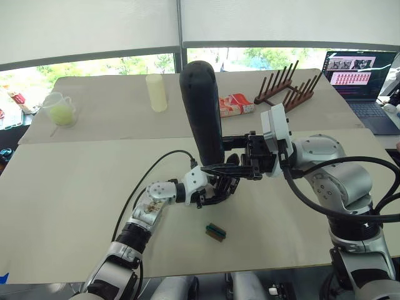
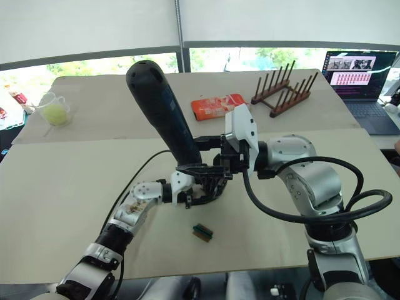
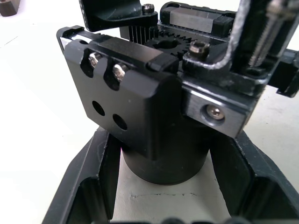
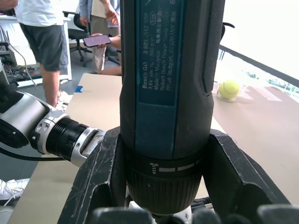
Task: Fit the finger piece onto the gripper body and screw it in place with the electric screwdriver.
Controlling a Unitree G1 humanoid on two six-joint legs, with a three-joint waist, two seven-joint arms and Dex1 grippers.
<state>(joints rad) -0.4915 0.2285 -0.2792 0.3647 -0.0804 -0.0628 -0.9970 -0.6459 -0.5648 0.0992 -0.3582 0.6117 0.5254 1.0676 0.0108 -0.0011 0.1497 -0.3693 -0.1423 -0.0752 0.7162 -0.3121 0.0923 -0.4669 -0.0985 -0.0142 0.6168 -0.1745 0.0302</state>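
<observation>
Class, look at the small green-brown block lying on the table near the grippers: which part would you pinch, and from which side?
Pinch the green-brown block across its narrow width, coming straight down from above: it lies flat and alone on the table, both long sides open.

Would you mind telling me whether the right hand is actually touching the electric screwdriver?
Touching. In the right wrist view, the right hand has both black fingers pressed against opposite sides of the electric screwdriver, with no gap showing on either side.

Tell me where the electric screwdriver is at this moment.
In the head views the electric screwdriver stands nearly upright at the table's centre, held by the right gripper, directly over the gripper body in the left gripper.
</observation>
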